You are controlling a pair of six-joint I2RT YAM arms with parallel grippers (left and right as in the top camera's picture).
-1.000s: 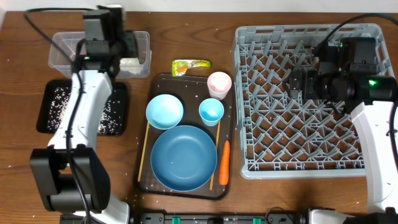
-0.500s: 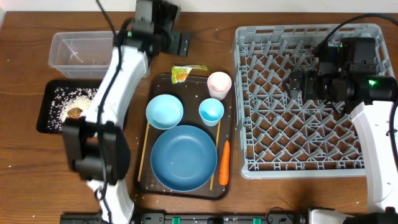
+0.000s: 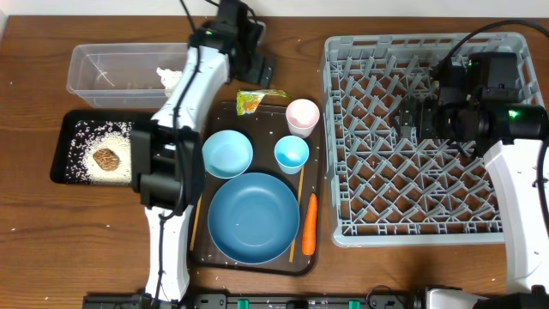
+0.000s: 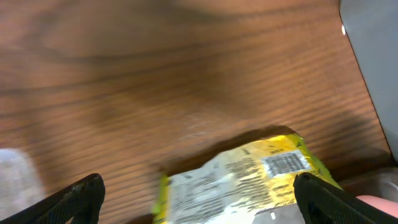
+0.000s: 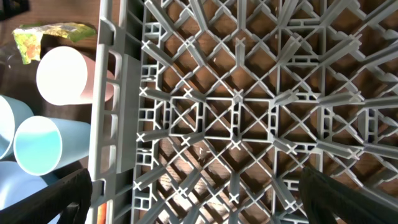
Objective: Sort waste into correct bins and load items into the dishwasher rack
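Observation:
The yellow-green wrapper [image 3: 257, 100] lies on the table just behind the dark-brown serving tray. My left gripper [image 3: 261, 70] hovers over the wrapper, open and empty. In the left wrist view the wrapper [image 4: 249, 174] lies between the spread fingers [image 4: 202, 208]. My right gripper [image 3: 412, 116] is open and empty above the grey dishwasher rack [image 3: 343, 137], whose lattice fills the right wrist view [image 5: 236, 112]. The blue plate [image 3: 254, 216], bowl [image 3: 226, 154], light-blue cup [image 3: 292, 154], pink cup [image 3: 302, 114], carrot [image 3: 310, 223] and chopsticks [image 3: 196, 215] are on the serving tray.
The clear tub [image 3: 111, 60] at the back left holds crumpled white tissue [image 3: 171, 77]. The black tray [image 3: 64, 159] holds rice and a brown lump [image 3: 105, 158]. The left arm stretches over the table from the front edge to the back.
My left arm has swung right from over the clear tub to above the wrapper, uncovering the tub and black tray. The right arm has not moved.

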